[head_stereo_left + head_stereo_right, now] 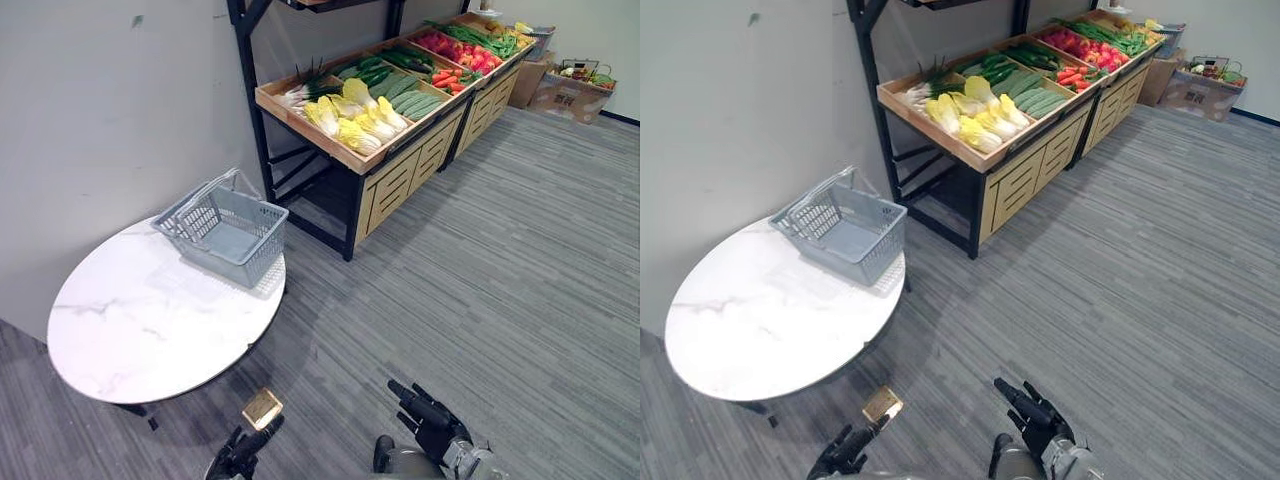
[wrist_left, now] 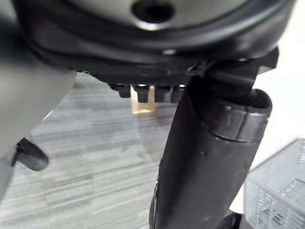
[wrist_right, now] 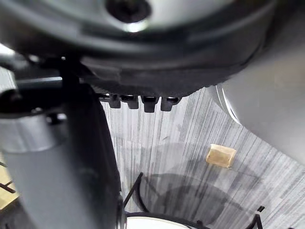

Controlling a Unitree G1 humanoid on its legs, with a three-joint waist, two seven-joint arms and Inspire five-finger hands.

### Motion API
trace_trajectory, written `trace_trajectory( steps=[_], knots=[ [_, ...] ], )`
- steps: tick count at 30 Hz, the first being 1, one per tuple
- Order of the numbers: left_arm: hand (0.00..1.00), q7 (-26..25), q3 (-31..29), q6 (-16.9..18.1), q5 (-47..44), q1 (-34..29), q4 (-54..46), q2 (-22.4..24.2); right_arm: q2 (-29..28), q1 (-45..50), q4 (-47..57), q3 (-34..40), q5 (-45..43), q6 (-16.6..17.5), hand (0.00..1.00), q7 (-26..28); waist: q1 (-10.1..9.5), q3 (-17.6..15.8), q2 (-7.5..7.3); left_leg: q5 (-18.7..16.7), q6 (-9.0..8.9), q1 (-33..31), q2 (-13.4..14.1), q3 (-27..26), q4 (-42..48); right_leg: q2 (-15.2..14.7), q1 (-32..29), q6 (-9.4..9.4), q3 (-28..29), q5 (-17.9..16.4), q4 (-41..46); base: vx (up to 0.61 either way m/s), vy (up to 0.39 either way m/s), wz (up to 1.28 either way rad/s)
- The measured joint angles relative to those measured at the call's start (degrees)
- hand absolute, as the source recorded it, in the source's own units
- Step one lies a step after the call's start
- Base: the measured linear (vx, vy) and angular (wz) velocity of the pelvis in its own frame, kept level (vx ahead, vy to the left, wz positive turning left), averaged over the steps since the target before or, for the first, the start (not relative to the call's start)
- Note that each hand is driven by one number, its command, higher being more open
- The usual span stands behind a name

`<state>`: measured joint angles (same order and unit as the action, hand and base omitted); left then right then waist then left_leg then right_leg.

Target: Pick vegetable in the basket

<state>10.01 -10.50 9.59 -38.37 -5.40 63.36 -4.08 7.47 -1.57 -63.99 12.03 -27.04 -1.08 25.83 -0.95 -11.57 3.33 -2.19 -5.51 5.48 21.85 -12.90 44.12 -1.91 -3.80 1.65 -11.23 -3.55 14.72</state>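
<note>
An empty grey plastic basket stands on the far right part of a round white marble table, its handles raised. Beyond it, a wooden display stand holds yellow-green cabbages, cucumbers, carrots and red vegetables. My left hand hangs low in front of the table, fingers relaxed and holding nothing. My right hand hovers over the floor to the right, also open and holding nothing. Both hands are far from the vegetables.
A small tan block lies on the grey striped floor by the table's near edge. A grey wall runs behind the table. Cardboard boxes and a wire basket sit at the far right. Open floor stretches right of the stand.
</note>
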Motion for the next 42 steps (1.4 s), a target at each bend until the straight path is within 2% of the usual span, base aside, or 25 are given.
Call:
trace_trajectory(
  steps=[1,2,4,6,7,8,9,10,11,12,13,17,19,21,24,27,29,30,31,32,33,36,37,41,42],
  knots=[
    [1.0,0.0,0.0,0.0,0.1,-0.1,-0.1,-0.2,0.1,0.2,-0.1,-0.5,0.0,0.0,1.0,-0.1,-0.13,-0.4,-0.21,2.9,0.16,-1.3,1.4,0.1,3.7,0.5,2.6,-0.46,-0.1,-0.1,-2.1,0.47,-0.086,0.1],
    [1.0,0.1,0.0,0.4,0.3,0.2,-0.4,-0.2,0.5,0.4,-0.9,-1.7,0.0,-0.3,1.0,-0.3,-0.1,-0.5,0.21,-0.4,0.87,-4.4,3.3,-0.9,10.6,1.0,6.8,-1.61,-0.7,-0.2,-5.1,0.36,-0.035,0.11],
    [1.0,0.0,-1.0,0.4,0.6,0.2,-1.3,-0.5,0.6,0.7,-2.1,-1.8,0.1,-0.7,1.0,-0.6,-0.23,-0.4,-0.31,-7.0,1.33,-7.5,3.5,-7.5,11.2,0.3,11.5,-1.9,-1.4,0.1,-7.9,0.45,-0.054,0.11],
    [1.0,0.1,-1.9,0.4,0.7,0.3,-1.6,-0.5,0.3,0.4,-1.9,-1.5,0.0,-0.5,1.0,-0.6,-0.35,-0.6,-1.83,-10.4,0.92,-10.4,-1.5,-13.4,0.3,-2.1,13.3,-1.69,-1.9,-0.1,-9.3,0.46,0.013,0.09],
    [1.0,0.3,-1.3,0.3,0.7,0.7,-1.8,-0.1,0.2,0.1,-1.8,-0.7,0.0,0.0,1.0,-0.6,-0.34,-1.0,-2.53,-7.7,1.15,-12.8,-9.1,-15.5,-17.4,-4.1,14.4,0.04,-3.0,-1.2,-9.3,0.37,0.089,0.14],
    [1.0,0.3,-1.1,0.3,0.7,0.6,-1.7,0.1,0.2,0.2,-1.8,-0.6,0.0,0.0,1.0,-0.6,-0.35,-0.9,-2.3,-5.6,1.58,-12.8,-10.0,-15.8,-20.7,-3.8,14.5,0.67,-3.1,-1.6,-9.2,0.36,0.117,0.21],
    [1.0,0.3,-0.4,0.2,0.7,0.2,-1.5,0.5,0.7,0.6,-1.9,-0.4,0.0,0.0,1.0,-0.7,-0.5,-0.5,-1.46,1.0,8.81,-13.3,-11.5,-17.9,-27.9,-2.9,15.1,2.13,-3.4,-2.7,-8.7,0.34,0.118,0.39],
    [1.0,-0.3,0.7,0.3,1.0,0.2,-0.9,-0.6,-1.3,0.9,-1.9,-0.4,-0.2,-0.1,1.0,-1.0,-0.34,0.5,-4.01,1.1,9.91,-12.6,-14.0,-18.1,-29.0,-5.0,14.8,2.79,-4.3,-4.7,-7.6,0.44,0.103,0.6],
    [1.0,-0.4,0.7,0.2,1.5,0.2,-0.9,-1.3,-2.2,1.2,-1.9,-0.5,-0.3,-0.1,1.0,-0.9,-0.32,1.0,-5.11,1.1,9.92,-12.4,-15.1,-17.6,-30.8,-5.5,14.8,2.66,-4.7,-4.8,-7.5,0.51,0.103,0.76],
    [1.0,-0.7,0.7,-0.1,2.0,0.1,-0.6,-1.8,-3.2,1.2,-2.0,-0.4,-0.3,-0.1,1.0,-0.9,-0.54,1.5,-6.49,1.1,9.88,-12.0,-16.8,-17.0,-32.7,-6.4,15.2,2.68,-5.1,-4.9,-8.1,0.45,0.084,0.59],
    [1.0,-1.1,0.8,-0.3,2.1,0.2,-0.2,-1.8,-3.6,0.8,-2.0,-0.6,-0.4,0.0,1.0,-0.9,-0.67,1.5,-6.94,1.1,9.88,-11.5,-18.0,-16.5,-33.6,-6.9,16.2,2.7,-5.9,-4.9,-8.5,0.37,0.107,0.54],
    [1.0,-2.7,1.4,-1.0,2.0,-0.1,0.2,-2.0,-4.0,0.0,-2.2,-2.0,-2.0,0.1,1.0,-0.9,-1.18,1.6,-6.72,0.6,9.94,-7.5,-20.2,-17.0,-35.8,-8.5,19.1,3.82,-8.9,-4.0,-6.1,0.19,0.107,0.3],
    [1.0,-3.2,2.8,-1.1,2.0,-0.2,0.7,-1.8,-4.0,0.1,-2.2,-1.9,-2.3,0.4,1.0,-0.8,-1.4,1.9,-5.72,0.5,9.91,-5.0,-20.3,-16.9,-38.8,-8.9,16.6,3.83,-9.2,-4.0,2.2,0.13,0.133,0.24],
    [1.0,-3.3,4.1,-1.0,2.8,-0.1,0.5,-2.5,-4.2,0.7,-3.1,-1.6,-2.4,1.3,1.0,-0.5,-0.94,1.7,-5.95,0.9,9.57,-1.5,-21.1,-13.2,-42.9,-11.7,11.6,4.74,-9.2,-3.8,18.3,0.11,0.047,0.62],
    [1.0,-3.4,7.5,-1.0,3.0,0.6,0.6,-3.7,-4.4,1.2,-2.5,0.6,-3.1,2.7,1.0,0.0,0.15,1.5,-5.96,0.3,9.38,-1.3,-20.6,-6.9,-43.8,-11.5,6.1,3.92,-9.0,-12.0,20.7,0.09,-0.05,0.98],
    [1.0,-3.2,7.9,-1.1,3.2,1.1,0.7,-3.6,-4.2,1.2,-2.0,1.5,-4.7,3.7,1.0,0.0,0.78,1.2,-4.73,0.0,8.74,-1.4,-18.8,-1.6,-43.8,-8.9,2.3,4.59,-4.2,-12.5,13.9,0.08,-0.118,1.03],
    [1.0,-3.1,7.7,-1.6,3.2,1.0,0.8,-4.0,-3.8,0.9,-1.8,1.5,-4.6,3.9,1.0,0.0,0.91,1.0,-4.07,-0.2,7.39,-1.5,-16.9,3.2,-44.1,-5.8,0.6,7.23,2.9,-8.8,2.4,0.12,-0.245,1.16],
    [1.0,-3.1,7.5,-1.7,3.2,0.8,0.8,-4.3,-3.9,1.0,-1.9,1.5,-4.6,3.9,1.0,0.0,0.9,1.0,-4.24,-0.2,6.54,-1.5,-16.7,4.2,-44.2,-5.6,0.7,7.45,3.9,-6.9,-1.0,0.17,-0.312,1.04],
    [1.0,-2.8,7.2,-2.0,3.2,0.1,0.8,-5.1,-4.3,1.1,-2.2,1.4,-4.6,3.9,1.0,0.1,0.85,1.4,-5.7,-0.3,5.03,-1.3,-17.2,4.9,-44.4,-5.9,0.9,7.6,5.6,-0.2,-7.0,0.17,-0.292,0.89],
    [1.0,-2.5,6.8,-2.3,3.1,-0.6,0.9,-6.9,-5.3,1.2,-2.6,1.2,-4.6,3.9,1.0,0.1,0.61,1.6,-8.64,-0.3,3.38,-0.3,-18.9,5.5,-45.0,-7.1,1.0,6.9,6.1,7.7,-7.6,0.28,-0.376,0.65],
    [1.0,-2.7,6.7,-2.7,3.1,-1.1,1.1,-6.4,-4.9,0.4,-3.5,1.1,-4.5,3.9,1.0,-0.1,-0.19,1.8,-7.76,-0.9,2.17,0.0,-17.9,5.4,-44.8,-6.4,1.9,6.51,6.0,6.2,-8.4,0.24,-0.301,0.28],
    [1.0,-2.1,6.4,-3.8,3.1,-1.9,1.1,-4.6,-3.4,-0.2,-3.1,0.3,-4.5,4.9,1.0,-0.6,-0.37,2.6,-4.76,-0.2,0.77,-0.1,-15.8,5.5,-46.3,-4.3,2.4,5.26,4.8,5.3,-10.2,0.19,-0.183,0.12],
    [1.0,-2.0,6.3,-4.1,3.1,-1.8,1.1,-4.5,-3.3,-0.4,-3.2,0.1,-4.3,5.2,1.0,-1.1,-0.31,2.6,-4.62,0.1,0.44,-0.1,-15.7,5.4,-46.7,-4.2,2.8,5.01,4.4,5.0,-10.6,0.18,-0.137,0.34],
    [1.0,-1.5,6.9,-4.7,3.1,-1.4,0.0,-4.3,-2.0,-1.2,-1.6,-3.5,1.2,12.0,1.0,-7.2,-0.15,3.1,-5.06,1.0,-0.32,0.7,-15.0,4.3,-47.5,-3.6,4.7,4.35,3.4,4.4,-10.8,0.09,-0.014,0.29],
    [1.0,-1.4,7.3,-4.8,4.5,-1.2,-0.7,-4.5,-0.4,-4.4,14.9,-7.8,6.8,13.8,1.0,-19.7,-0.02,3.9,-6.06,1.8,0.28,0.3,-15.9,3.5,-49.1,-3.7,3.1,4.35,4.9,4.4,-10.8,-0.02,0.081,-0.16]
  ],
)
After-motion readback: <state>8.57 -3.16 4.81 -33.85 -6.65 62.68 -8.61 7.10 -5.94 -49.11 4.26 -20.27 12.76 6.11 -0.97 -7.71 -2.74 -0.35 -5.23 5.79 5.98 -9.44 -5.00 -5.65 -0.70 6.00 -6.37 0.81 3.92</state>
